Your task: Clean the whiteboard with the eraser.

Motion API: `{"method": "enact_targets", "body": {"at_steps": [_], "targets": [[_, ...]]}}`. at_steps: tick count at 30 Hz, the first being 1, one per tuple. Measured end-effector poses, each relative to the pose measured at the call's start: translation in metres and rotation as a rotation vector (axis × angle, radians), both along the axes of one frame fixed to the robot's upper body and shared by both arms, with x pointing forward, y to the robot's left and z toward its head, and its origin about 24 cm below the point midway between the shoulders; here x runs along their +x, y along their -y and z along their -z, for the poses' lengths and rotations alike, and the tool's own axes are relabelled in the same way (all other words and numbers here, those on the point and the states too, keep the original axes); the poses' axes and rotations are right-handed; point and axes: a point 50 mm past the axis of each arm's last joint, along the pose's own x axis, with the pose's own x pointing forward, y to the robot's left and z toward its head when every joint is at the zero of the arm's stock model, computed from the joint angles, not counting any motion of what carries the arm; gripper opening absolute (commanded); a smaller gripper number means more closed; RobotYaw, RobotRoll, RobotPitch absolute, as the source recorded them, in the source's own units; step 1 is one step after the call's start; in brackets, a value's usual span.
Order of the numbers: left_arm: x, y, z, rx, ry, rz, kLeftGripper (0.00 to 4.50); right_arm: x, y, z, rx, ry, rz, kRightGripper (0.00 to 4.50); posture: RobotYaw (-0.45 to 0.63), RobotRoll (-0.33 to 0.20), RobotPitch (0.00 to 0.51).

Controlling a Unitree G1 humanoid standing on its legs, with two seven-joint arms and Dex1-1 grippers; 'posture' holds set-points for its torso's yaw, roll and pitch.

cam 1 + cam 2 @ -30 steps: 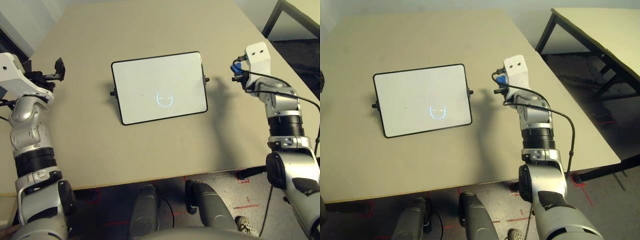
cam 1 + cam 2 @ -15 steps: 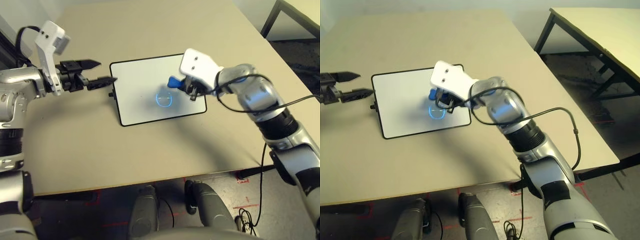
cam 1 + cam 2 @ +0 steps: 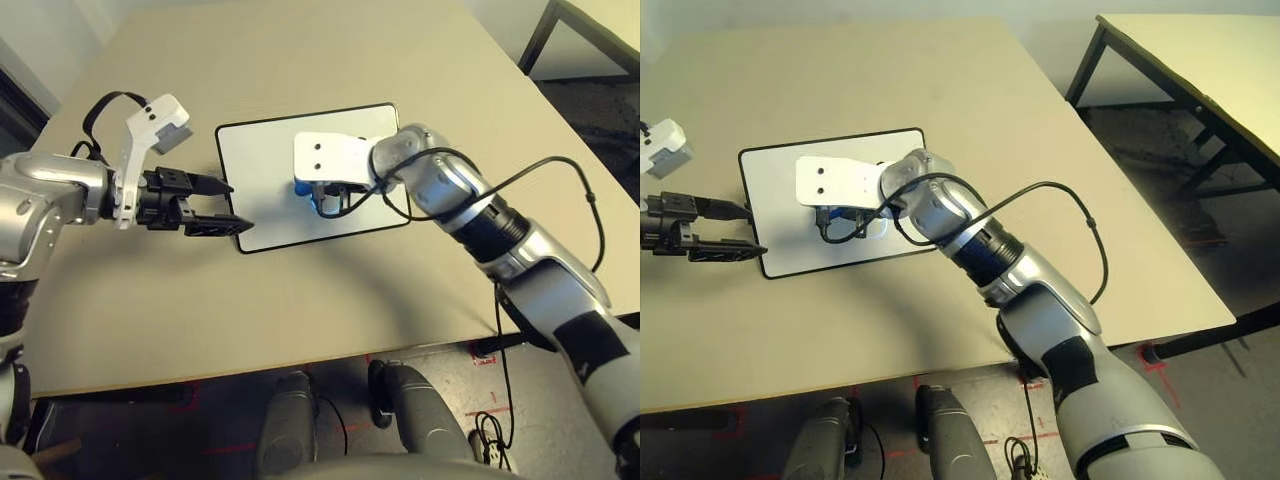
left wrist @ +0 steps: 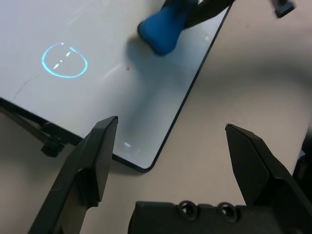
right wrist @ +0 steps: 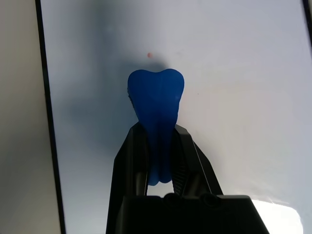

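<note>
The whiteboard (image 3: pixel 262 160), white with a thin black frame, lies in the middle of the tan table. My right gripper (image 5: pixel 158 128) is shut on the blue eraser (image 5: pixel 156 95), and the eraser's tip is just above the board a little left of its centre (image 3: pixel 303 188). A tiny red speck (image 5: pixel 149 55) sits on the board just beyond the eraser. My left gripper (image 3: pixel 238 207) is open at the board's near left corner, with that corner (image 4: pixel 142 167) between its fingers. They do not touch it.
The tan table (image 3: pixel 330 290) has free room on all sides of the board. A black cable (image 3: pixel 1080 220) loops off my right forearm. A second table (image 3: pixel 1200 60) stands off to the right, across a gap of floor.
My right gripper has carried the eraser left across the board, from right of centre to left of it. My left gripper has come nearer, from the board's far left side to its near left corner.
</note>
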Motion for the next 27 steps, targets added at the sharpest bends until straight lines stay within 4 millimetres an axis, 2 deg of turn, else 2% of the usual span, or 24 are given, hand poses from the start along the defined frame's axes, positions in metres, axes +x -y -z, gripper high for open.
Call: {"method": "enact_targets", "body": {"at_steps": [10, 14, 20, 27], "targets": [[-0.008, 0.008, 0.011, -0.023, 0.018, -0.031, 4.50, 0.013, -0.017, -0.007, -0.080, 0.111, -0.035, 0.60, 0.06, 0.000, 0.176], [-0.008, 0.006, 0.009, -0.027, 0.035, -0.052, 4.50, 0.013, -0.020, -0.005, -0.114, 0.138, -0.048, 0.60, 0.07, 0.000, 0.168], [-0.008, 0.005, 0.007, -0.030, 0.045, -0.059, 4.50, 0.003, -0.025, 0.007, -0.161, 0.131, -0.090, 0.60, 0.07, 0.000, 0.161], [-0.013, -0.003, -0.006, 0.013, 0.095, -0.022, 4.50, 0.008, -0.041, 0.002, -0.147, 0.182, -0.075, 0.60, 0.08, 0.000, 0.151]]}}
